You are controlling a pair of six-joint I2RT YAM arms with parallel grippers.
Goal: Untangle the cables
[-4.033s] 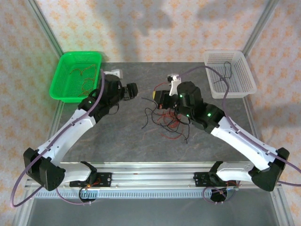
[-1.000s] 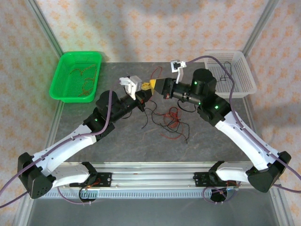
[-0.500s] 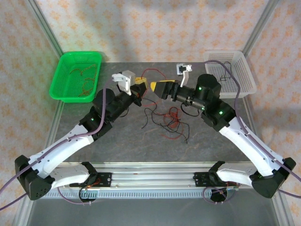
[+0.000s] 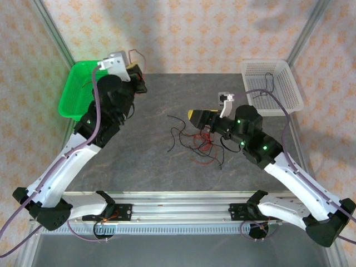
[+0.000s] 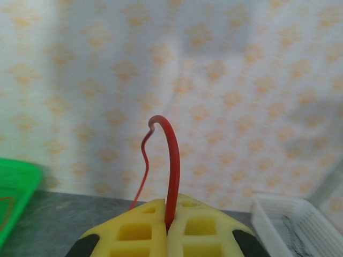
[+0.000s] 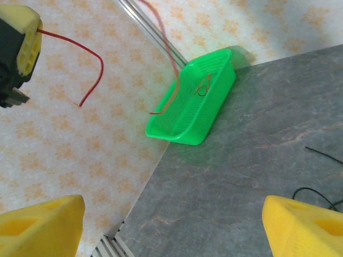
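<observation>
Left wrist shows the left gripper (image 5: 166, 220) clamped on a red cable (image 5: 174, 160).

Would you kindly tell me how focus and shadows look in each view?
Top external view: even light on the table, with broad soft shadows on the back wall. Left wrist view: the red cable is fairly crisp, the wall behind it soft. Right wrist view: the near yellow fingers are blurred, the green basket sharper.

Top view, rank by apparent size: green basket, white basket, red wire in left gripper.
1-2. green basket and white basket: about alike, can't rank them.
3. red wire in the left gripper: far smallest.
</observation>
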